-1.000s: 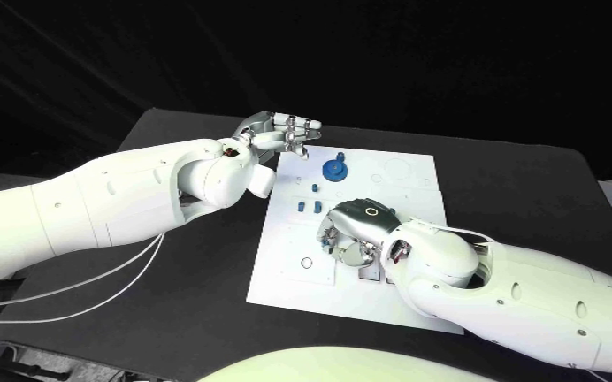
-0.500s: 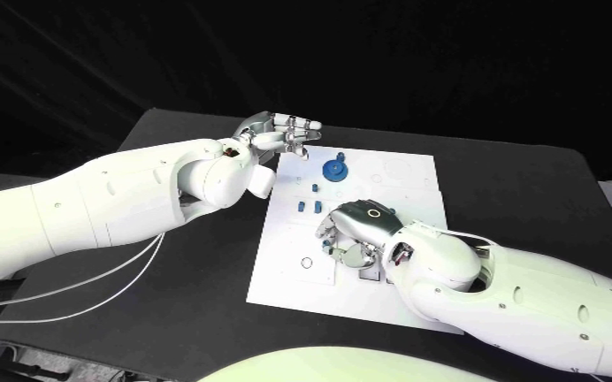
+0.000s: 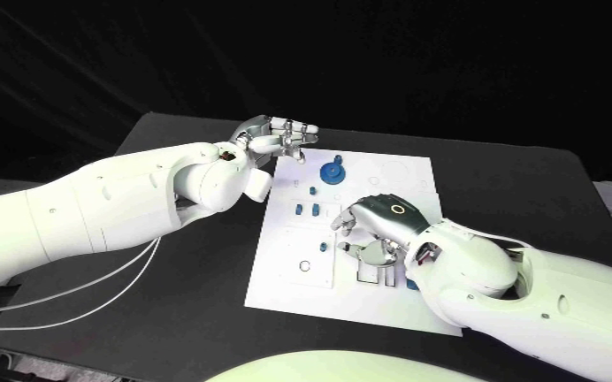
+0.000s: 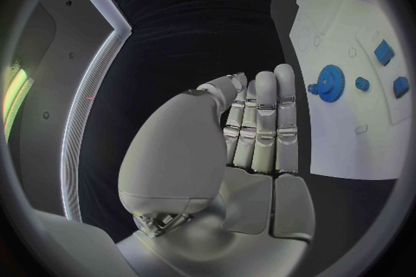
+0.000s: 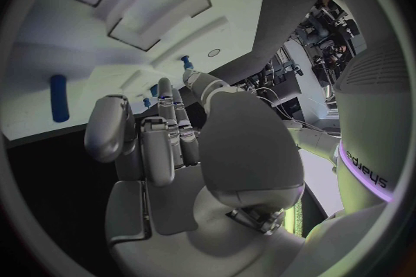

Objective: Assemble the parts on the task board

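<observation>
White task board [image 3: 287, 280] flat on the table, blue gear [image 3: 332, 171] and small blue parts [image 3: 306, 210] on it

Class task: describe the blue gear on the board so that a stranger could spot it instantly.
Find the white task board in the middle of the black table. Near its far edge, beside the left hand, lies the blue gear. It is round and toothed, and larger than the other blue parts.

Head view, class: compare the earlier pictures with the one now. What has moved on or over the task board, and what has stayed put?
The right hand has shifted a little over the task board toward the robot's right, uncovering a small blue part it had been partly hiding. It holds nothing that can be seen. The left hand stays raised at the board's far corner, and the blue gear has not moved.
</observation>
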